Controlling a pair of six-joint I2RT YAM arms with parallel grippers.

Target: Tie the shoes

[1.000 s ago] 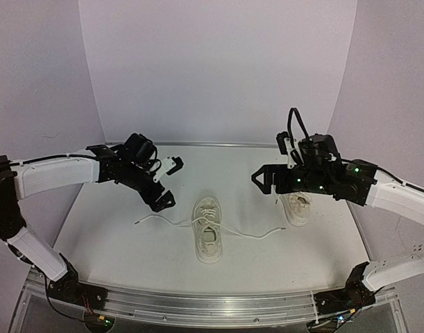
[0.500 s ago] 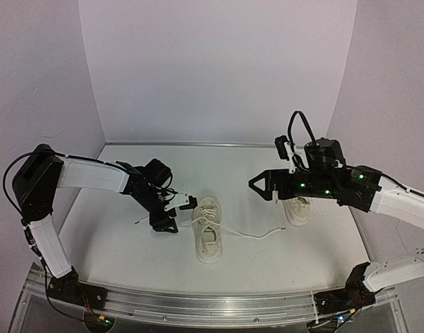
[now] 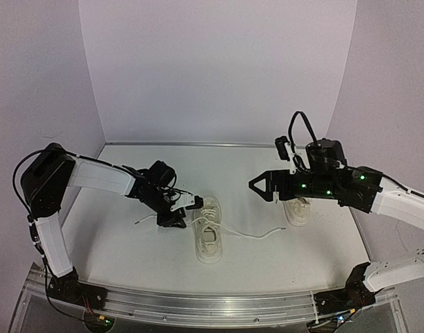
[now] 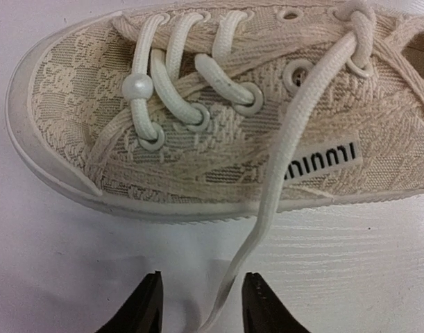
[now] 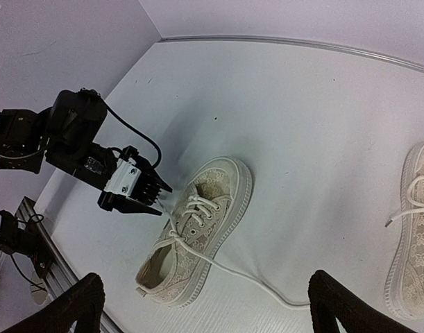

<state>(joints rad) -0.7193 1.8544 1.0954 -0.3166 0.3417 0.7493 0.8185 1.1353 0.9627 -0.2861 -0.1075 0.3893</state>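
Note:
One shoe (image 3: 209,232), cream with a patterned fabric, lies in the middle of the table, toe pointing away. Its laces are crossed in a single knot (image 4: 359,15). One lace end (image 4: 281,187) trails off its left side and runs between the fingers of my left gripper (image 4: 201,305), which stand narrowly apart on either side of it without touching it. My left gripper (image 3: 186,211) sits low at the shoe's left flank. The other lace end (image 3: 264,234) lies loose to the right. The second shoe (image 5: 416,229) is partly under my right gripper (image 3: 261,187), which hovers wide open and empty.
White table top (image 3: 128,250) with lilac walls behind and on both sides. A metal rail (image 3: 198,305) runs along the near edge. The left arm's cable (image 5: 132,135) loops above its wrist.
My left arm swung down and right to the middle shoe's left side, and its fingers narrowed around the trailing lace. My right gripper shifted slightly and stayed wide open.

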